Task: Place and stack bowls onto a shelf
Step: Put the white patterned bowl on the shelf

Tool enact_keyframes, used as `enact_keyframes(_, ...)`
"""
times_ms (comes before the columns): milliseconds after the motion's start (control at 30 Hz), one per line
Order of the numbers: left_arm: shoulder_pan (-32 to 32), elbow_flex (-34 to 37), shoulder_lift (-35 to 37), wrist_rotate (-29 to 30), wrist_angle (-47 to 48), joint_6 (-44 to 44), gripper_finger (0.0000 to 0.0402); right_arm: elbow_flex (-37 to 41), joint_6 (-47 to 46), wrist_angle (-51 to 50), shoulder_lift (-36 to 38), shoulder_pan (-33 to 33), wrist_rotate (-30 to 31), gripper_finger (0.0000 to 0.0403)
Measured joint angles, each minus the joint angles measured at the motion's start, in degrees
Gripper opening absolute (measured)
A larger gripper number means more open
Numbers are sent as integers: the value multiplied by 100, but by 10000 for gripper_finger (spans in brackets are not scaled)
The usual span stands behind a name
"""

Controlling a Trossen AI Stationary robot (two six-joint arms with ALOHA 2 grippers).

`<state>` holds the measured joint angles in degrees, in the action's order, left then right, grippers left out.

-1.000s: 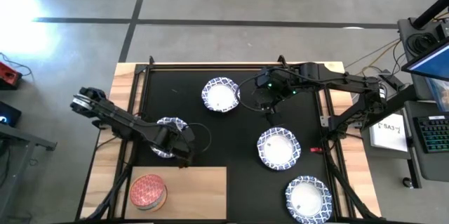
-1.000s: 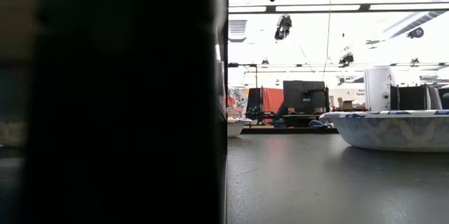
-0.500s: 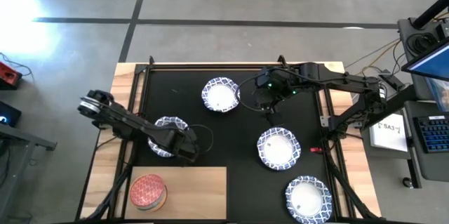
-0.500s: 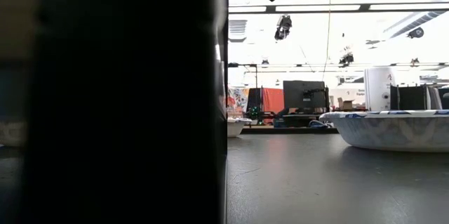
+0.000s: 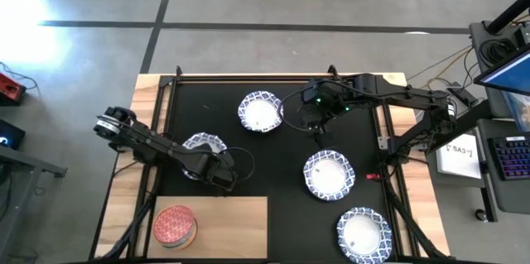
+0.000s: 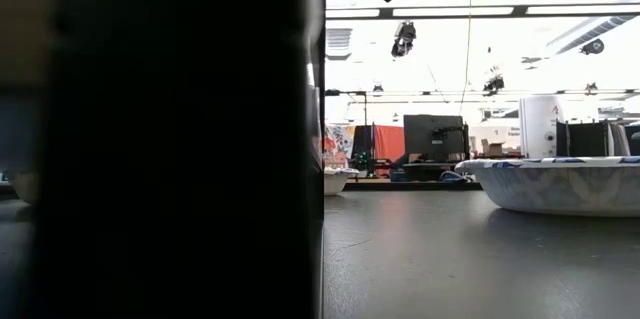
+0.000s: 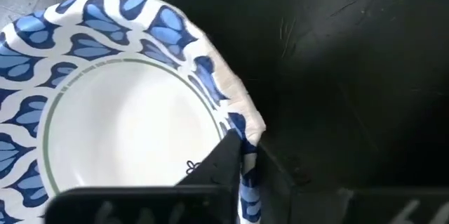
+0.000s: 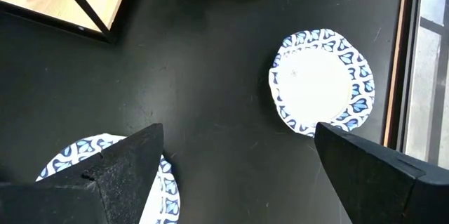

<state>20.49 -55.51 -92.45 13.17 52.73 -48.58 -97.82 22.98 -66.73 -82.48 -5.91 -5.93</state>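
Left claw [image 5: 222, 171] pinched shut on rim of white-blue bowl [image 5: 201, 145], near shelf [image 5: 224, 227]; over last sec it dragged bowl slightly rightward, so transfer to shelf seems underway; right claw [image 5: 315, 128] wide open, empty, parked mid-surface.

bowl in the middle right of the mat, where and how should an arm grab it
Take the bowl by its rim: it sits upright and alone on the black mat, its wide white inside open to the top. One finger inside the rim and one outside, coming down from above, looks best. The side facing the right gripper is probably easiest, since that gripper hangs open just beyond it.
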Motion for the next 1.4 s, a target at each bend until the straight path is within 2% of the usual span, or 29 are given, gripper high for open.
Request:
enact_keyframes(333, -2, -19, 82, -19, -138, 6, 3, 0, -1, 4, 0, -1, 0, 359)
enact_keyframes(800, 140, -1339, 105, -14, 222, 549, 1, 0, 6, 10, 0, -1, 0, 359)
enact_keyframes(1167, 1071, -2397, 41, 291, 177, 808, 1, 0, -3, 11, 0, 0, 0, 359)
enact_keyframes(1400, 1835, -3039, -474, 295, 177, 781, 1, 0, 6, 12, 0, -2, 0, 359)
